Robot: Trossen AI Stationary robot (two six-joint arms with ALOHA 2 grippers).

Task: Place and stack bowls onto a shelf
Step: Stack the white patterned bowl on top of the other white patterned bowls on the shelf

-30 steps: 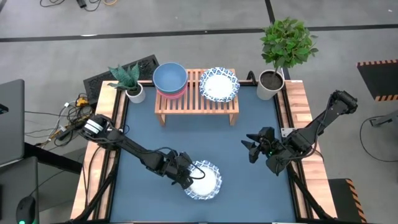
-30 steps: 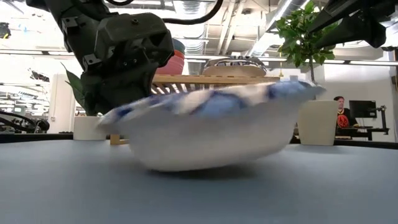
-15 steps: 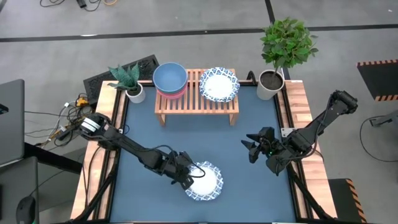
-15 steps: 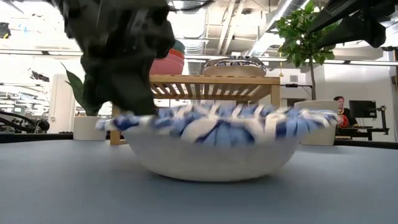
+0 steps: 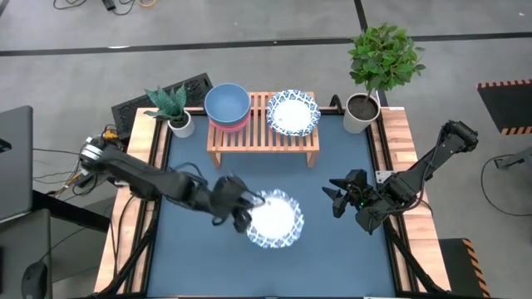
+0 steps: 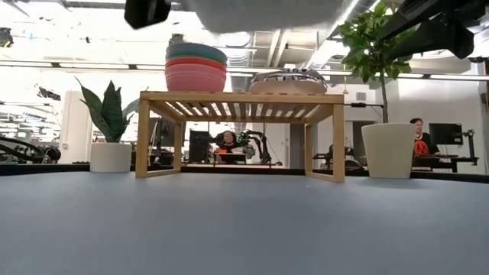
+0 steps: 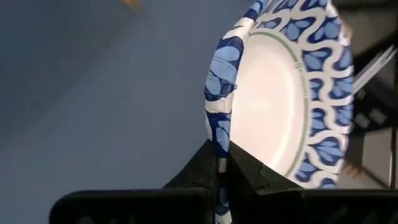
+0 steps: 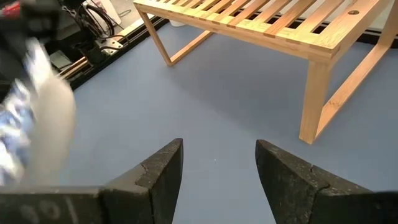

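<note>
Your left arm has just lifted the last patterned bowl clear of the table.

A second ago this white-and-blue bowl [image 5: 273,219] sat on the blue table [image 5: 341,178] near its front edge; now it hangs in the air, and in the low view only its underside shows at the top. The left gripper [image 7: 217,163] is clenched on the bowl's rim, so the pick looks done and, to my mind, you have only the carry to the shelf [image 5: 263,137] left. The right gripper [image 8: 217,163] waits by the table's right edge, fingers spread and empty. Count five bowls: the teal, red and pink bowls stacked at the shelf's left end, a second patterned bowl [image 5: 293,113] on its right end, and the one you hold. There is one shelf, and two potted plants, the small plant [image 5: 171,105] and the tall plant [image 5: 378,62], flank it.
</note>
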